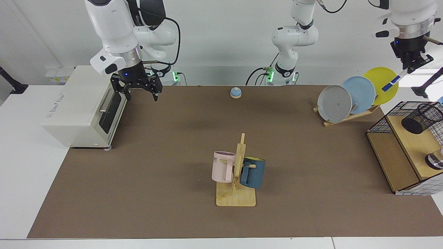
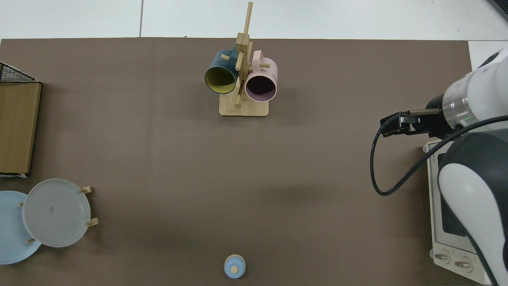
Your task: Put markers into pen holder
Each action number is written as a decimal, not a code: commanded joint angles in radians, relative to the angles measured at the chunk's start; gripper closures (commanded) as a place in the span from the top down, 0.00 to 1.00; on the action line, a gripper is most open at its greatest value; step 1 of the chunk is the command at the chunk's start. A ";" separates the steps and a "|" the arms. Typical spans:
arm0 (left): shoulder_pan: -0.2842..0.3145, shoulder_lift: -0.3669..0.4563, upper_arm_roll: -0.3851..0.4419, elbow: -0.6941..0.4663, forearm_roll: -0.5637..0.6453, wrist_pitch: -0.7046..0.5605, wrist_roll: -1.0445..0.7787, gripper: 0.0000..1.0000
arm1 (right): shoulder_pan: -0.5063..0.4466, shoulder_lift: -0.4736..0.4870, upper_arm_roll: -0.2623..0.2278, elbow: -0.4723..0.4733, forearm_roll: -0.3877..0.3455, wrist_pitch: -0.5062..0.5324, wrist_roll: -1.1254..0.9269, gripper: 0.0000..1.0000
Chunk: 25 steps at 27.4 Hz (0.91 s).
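In the facing view the marker (image 1: 394,81), white with a blue cap, hangs tilted in front of the yellow plate (image 1: 379,83), cap end lowest. My left gripper (image 1: 410,68) is shut on its upper end, high at the far right. The pen holder (image 1: 421,119), a black mesh cup, leans on the wooden shelf (image 1: 412,145) below and to the right of the marker. My right gripper (image 1: 139,90) hangs open and empty beside the toaster oven (image 1: 81,103). The marker, the pen holder and the left gripper are out of the top view.
A plate rack holds a grey plate (image 1: 334,103) and a blue plate (image 1: 360,94) beside the yellow one. A mug tree (image 1: 237,173) with a pink and a blue mug stands mid-table. A small bell (image 1: 235,92) sits at the back. A wire basket (image 1: 398,114) frames the shelf.
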 commanded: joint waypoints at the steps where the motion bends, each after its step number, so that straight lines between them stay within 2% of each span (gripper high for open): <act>1: 0.062 0.018 -0.007 0.022 0.022 0.067 0.074 0.00 | -0.010 -0.015 0.012 0.006 0.010 -0.026 0.047 0.99; 6: 0.076 0.025 -0.007 0.018 0.031 0.094 0.114 0.00 | -0.020 -0.029 0.012 0.006 0.010 -0.026 0.047 0.99; 17: 0.148 0.073 -0.007 0.012 0.048 0.189 0.194 0.00 | -0.020 -0.035 0.012 -0.001 0.010 -0.020 0.119 0.99; 25: 0.176 0.123 -0.009 -0.017 0.129 0.248 0.212 0.00 | -0.020 -0.034 0.012 -0.001 0.012 -0.012 0.122 0.99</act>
